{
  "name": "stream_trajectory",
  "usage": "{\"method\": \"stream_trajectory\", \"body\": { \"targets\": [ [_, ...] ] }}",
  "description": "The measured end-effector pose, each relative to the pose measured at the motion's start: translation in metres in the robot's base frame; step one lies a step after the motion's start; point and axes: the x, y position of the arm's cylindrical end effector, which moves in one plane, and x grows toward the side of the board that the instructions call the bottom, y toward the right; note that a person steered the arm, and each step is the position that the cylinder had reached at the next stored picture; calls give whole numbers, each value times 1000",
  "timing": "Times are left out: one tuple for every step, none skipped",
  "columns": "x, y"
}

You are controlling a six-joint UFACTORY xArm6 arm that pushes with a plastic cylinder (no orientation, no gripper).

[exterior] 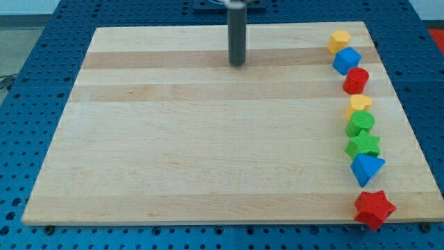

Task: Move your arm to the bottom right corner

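My tip (238, 64) is the lower end of a dark rod near the view's top centre of the wooden board (194, 139), far left of all blocks. A column of blocks runs down the board's right side: a yellow hexagon block (339, 40), a blue cube-like block (347, 60), a red round block (356, 80), a yellow heart-like block (359, 105), a green round block (361, 123), a green star block (363, 145), a blue triangle block (365, 169) and a red star block (374, 208) at the bottom right corner.
The board lies on a blue perforated table (41, 42) that shows on all sides. The red star overhangs the board's bottom edge slightly.
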Motion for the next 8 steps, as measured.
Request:
{"method": "stream_trajectory", "body": {
  "targets": [
    [-68,38],
    [-69,43],
    [-69,43],
    [-67,59],
    [-61,95],
    [-54,181],
    [-55,183],
    [-66,229]
  ]
}}
